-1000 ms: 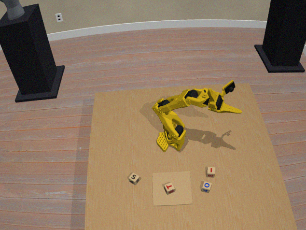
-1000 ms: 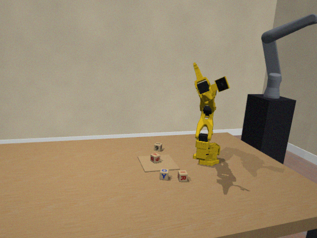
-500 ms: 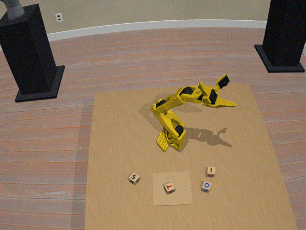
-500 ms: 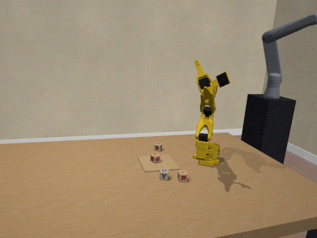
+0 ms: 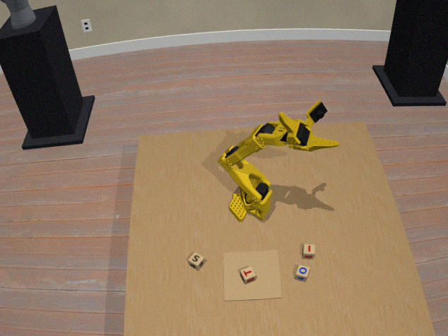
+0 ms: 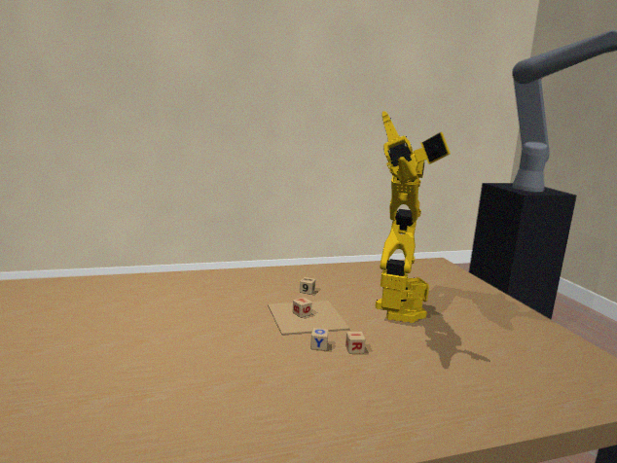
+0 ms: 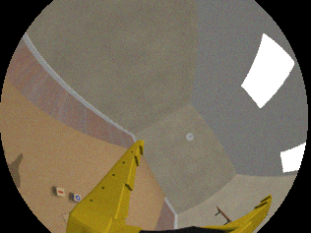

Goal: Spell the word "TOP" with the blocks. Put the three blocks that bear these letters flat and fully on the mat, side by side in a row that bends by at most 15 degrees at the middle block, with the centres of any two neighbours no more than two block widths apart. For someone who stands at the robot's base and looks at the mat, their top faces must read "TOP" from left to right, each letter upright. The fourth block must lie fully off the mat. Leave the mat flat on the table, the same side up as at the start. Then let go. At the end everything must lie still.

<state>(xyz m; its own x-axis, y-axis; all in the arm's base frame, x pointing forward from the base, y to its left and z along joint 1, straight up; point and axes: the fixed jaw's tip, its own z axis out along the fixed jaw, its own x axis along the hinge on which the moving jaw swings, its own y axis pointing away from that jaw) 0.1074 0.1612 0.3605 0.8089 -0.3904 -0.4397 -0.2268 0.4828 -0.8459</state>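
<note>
Reaching high over the worktop (image 5: 173, 202) (image 6: 174, 378) (image 7: 34, 142), the yellow arm (image 5: 246, 148) (image 6: 401, 244) has its gripper (image 5: 309, 128) (image 6: 393, 136) (image 7: 205, 170) wide open, nothing in its grasp, and well apart from every block! Over to the mat (image 5: 234, 289) (image 6: 323, 321) (image 7: 66, 218), lying flat on the worktop, and there's the T block (image 5: 248, 274) (image 6: 302, 307), sitting on it with its red T face up, turned askew to the mat's edges. It's the only block on board! Out on the base-viewer's left, off the mat, it's a pair: the O block (image 5: 302, 272) (image 6: 319, 338) (image 7: 76, 198), blue O on top, a blue Y on a side in the exterior view, and near it the block with a red bar on top (image 5: 308, 250) (image 6: 355, 342) (image 7: 59, 192), showing a red R on one side. Those two stand apart, with worktop between them. Across on the other flank, also off the mat, sits the S block (image 5: 196, 260) (image 6: 307, 286), black S uppermost. So the row of three is unmade! Behind all this, a grey arm (image 5: 22, 16) (image 6: 530, 109) stands on its black pedestal (image 5: 39, 82) (image 6: 523, 249), and the yellow arm throws a long shadow (image 5: 304, 198) (image 6: 446, 343) over the wood.
</note>
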